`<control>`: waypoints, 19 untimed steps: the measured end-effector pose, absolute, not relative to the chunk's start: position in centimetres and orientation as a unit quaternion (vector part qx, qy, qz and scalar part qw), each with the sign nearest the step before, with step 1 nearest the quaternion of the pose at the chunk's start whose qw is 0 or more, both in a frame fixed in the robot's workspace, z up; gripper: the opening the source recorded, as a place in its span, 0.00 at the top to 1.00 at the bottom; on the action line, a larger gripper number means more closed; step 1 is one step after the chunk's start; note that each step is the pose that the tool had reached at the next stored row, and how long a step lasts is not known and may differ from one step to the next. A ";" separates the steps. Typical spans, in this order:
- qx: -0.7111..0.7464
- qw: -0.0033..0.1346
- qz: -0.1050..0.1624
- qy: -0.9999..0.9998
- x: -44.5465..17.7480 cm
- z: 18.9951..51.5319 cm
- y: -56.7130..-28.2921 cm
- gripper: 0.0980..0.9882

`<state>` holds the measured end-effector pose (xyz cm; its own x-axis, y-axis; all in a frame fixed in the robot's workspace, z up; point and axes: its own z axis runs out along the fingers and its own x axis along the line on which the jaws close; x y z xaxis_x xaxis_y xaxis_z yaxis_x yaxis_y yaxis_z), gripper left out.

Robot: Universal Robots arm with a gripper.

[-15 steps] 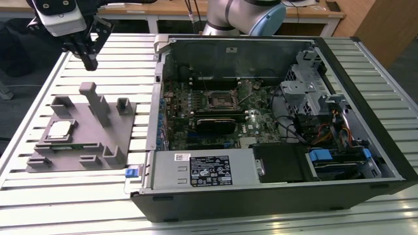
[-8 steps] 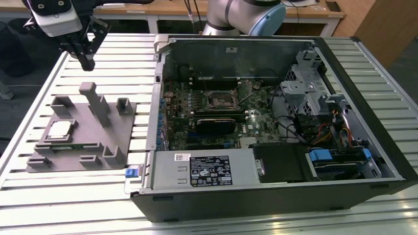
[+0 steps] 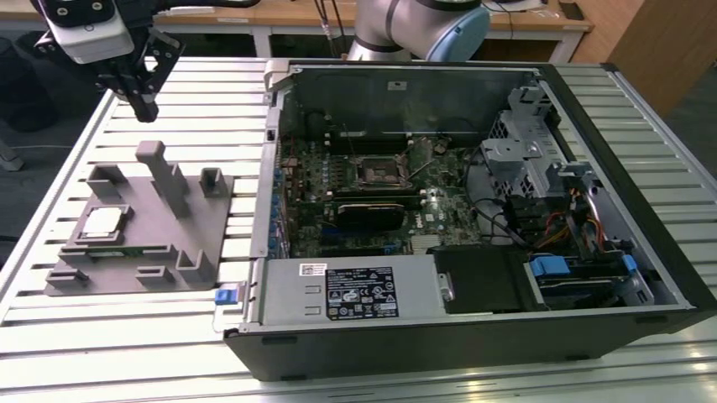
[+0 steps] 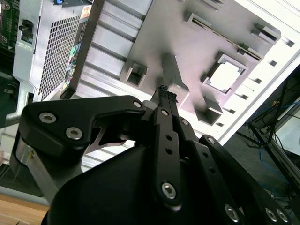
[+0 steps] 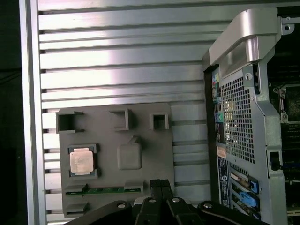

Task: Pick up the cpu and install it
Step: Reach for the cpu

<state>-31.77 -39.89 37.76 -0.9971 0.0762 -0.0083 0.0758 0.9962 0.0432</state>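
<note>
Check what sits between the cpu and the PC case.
In the first wrist view: the grey holder's tall post, then bare slatted table, between the cpu and the open computer case.

The hand [image 3: 144, 111] hangs pointing straight down, its two black fingers [image 4: 167, 123] pressed together in both wrist views with nothing between them. Above the hand sits the white wrist [image 3: 86, 25]; the silver arm [image 3: 409, 29] stands well apart.

The cpu [image 5: 80, 161] has a pale, satin metal top; its holder [image 5: 105, 140] is matt grey plastic. The table [image 5: 117, 61] is ribbed, brushed metal. The gripper [image 4: 164, 92] is matt black with shiny screws [image 4: 168, 190]; the computer case [image 5: 239, 122] is bare perforated sheet metal
</note>
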 end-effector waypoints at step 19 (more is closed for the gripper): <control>0.038 0.004 0.021 0.999 -33.4 37.6 -39.9 0.97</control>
<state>-33.36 -39.89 37.59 -0.9971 0.0763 -0.0054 0.0760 0.9962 0.0429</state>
